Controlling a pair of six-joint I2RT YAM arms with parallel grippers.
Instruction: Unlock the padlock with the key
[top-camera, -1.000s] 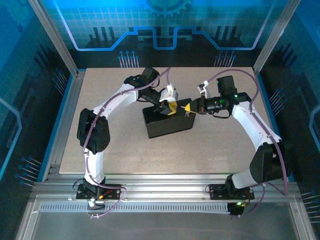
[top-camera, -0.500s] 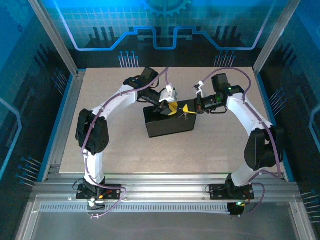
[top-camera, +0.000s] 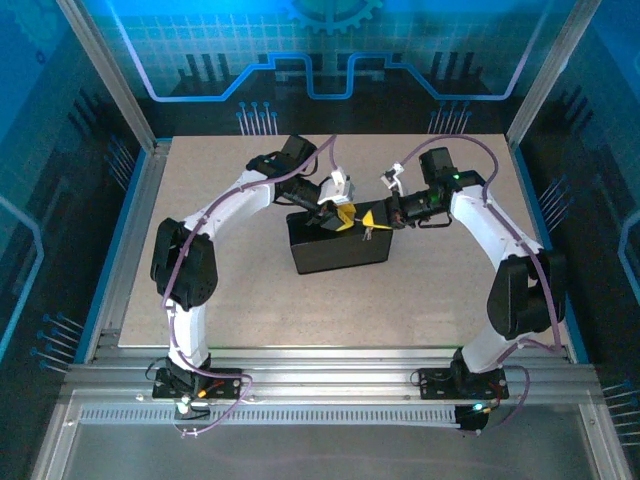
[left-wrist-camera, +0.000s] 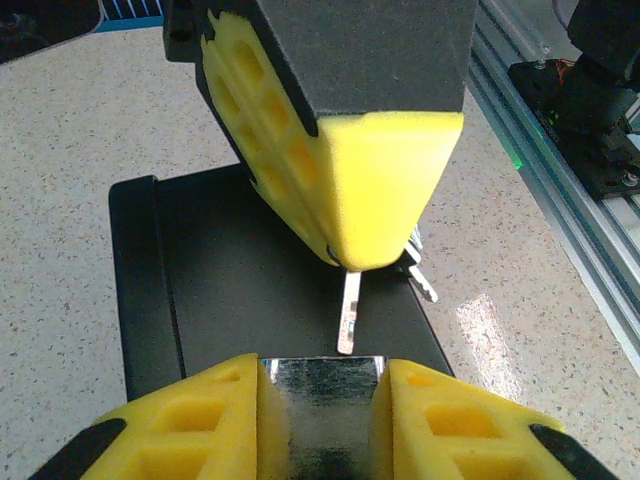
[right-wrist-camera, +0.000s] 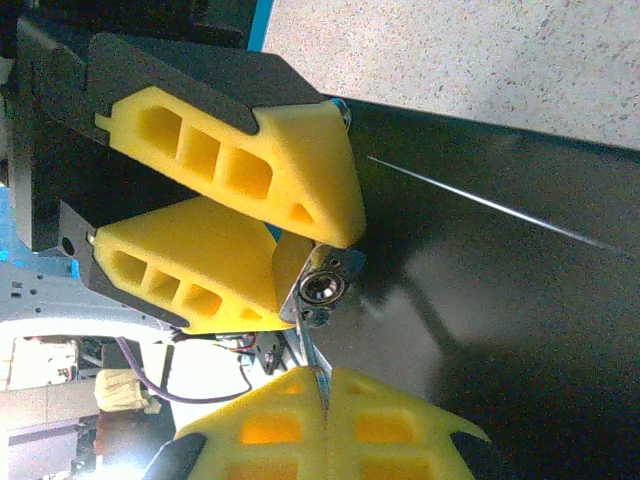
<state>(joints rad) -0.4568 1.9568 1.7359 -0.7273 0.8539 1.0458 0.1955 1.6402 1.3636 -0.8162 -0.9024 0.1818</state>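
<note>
While both arms meet above a black box (top-camera: 335, 255) that sits on the speckled counter (top-camera: 250, 300), each set of yellow foam fingers holds one part of the lock. The left fingers (left-wrist-camera: 190, 420) are closed tight on a silvery padlock (left-wrist-camera: 320, 395), gripping it from both sides just above the box's far edge. The right fingers (right-wrist-camera: 390, 430) are pressed fully together on the key (left-wrist-camera: 347, 312), pinching it near its head. From the left wrist camera, the key's thin blade sticks straight out of the right fingers. Its long axis points at the padlock and its tip is right at the padlock's face. Whether the tip has entered the keyhole cannot be told. Spare keys (left-wrist-camera: 420, 272) from the same bunch splay out beside the right fingers, over the box's lid.
</note>
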